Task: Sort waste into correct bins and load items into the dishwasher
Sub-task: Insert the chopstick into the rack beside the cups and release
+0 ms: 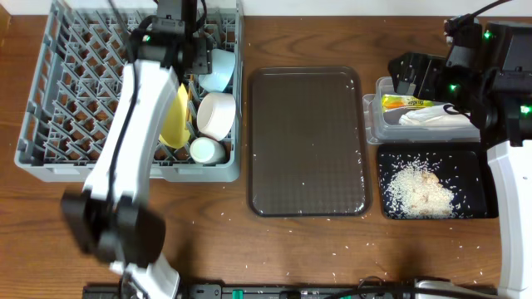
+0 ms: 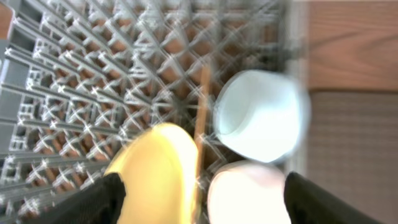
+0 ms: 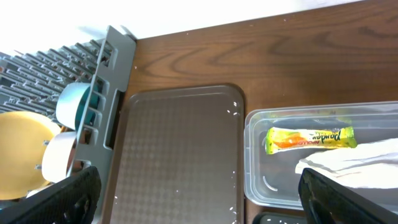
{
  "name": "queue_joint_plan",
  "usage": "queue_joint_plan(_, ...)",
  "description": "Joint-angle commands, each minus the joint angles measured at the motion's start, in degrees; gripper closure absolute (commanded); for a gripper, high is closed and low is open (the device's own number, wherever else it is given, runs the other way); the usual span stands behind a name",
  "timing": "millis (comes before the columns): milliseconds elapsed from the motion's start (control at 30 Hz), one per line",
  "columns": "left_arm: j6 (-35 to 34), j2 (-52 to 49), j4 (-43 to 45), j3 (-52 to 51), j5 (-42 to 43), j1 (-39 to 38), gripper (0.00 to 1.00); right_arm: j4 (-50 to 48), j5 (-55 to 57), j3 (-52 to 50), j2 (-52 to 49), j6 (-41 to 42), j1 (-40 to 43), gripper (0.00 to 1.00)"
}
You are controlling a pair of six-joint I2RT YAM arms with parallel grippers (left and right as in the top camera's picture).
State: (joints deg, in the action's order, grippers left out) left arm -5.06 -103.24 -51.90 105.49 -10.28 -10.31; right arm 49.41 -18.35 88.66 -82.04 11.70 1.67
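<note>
Far left: grey rack (image 1: 50, 100), loaded along its right side. Left gripper (image 2: 204, 183) hovering over that side, fingers spread wide, gripping nothing. Below it, yellow plate (image 1: 174, 116) on edge among the pegs, thin wooden stick (image 2: 201, 102) just beside it. Risk: dropping lower or swinging out sideways could clip plate rim or stick and knock plate flat onto white bowl (image 1: 216, 112). Light-blue bowl (image 1: 218, 68) tilted near the rack wall, with white bowl and small cup (image 1: 205, 149) crowded alongside, touching or nearly. One bump likely shifts all three. Wrist view blurred, so clearance hard to judge.

Middle: brown tray (image 1: 307, 141), bare apart from a few loose grains (image 3: 233, 112); more scattered on table (image 1: 332, 249). Probably too small for the fingers, so likely left behind or pushed about.

Right: clear tub (image 1: 371, 104) holding sachet (image 1: 403, 101) and napkin (image 1: 432, 118). Black tub (image 1: 391, 162) holding rice pile (image 1: 420, 187). Right gripper (image 3: 199, 177) hanging near clear tub, fingers fully apart, empty. Low sweep could catch the tub rim, drag it into black tub and scatter rice.
</note>
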Motion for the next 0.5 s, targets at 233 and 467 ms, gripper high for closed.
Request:
queue_joint_plan(233,-1.7,15.8,-4.0,0.5,4.1,-5.8,0.14,-0.1,0.1,0.2,-0.1,-0.2,-0.2,0.01)
queue_joint_plan(467,-1.2,16.7,-12.6,0.5,3.2,-5.7,0.13,-0.1,0.1,0.2,-0.1,-0.2,-0.2,0.01)
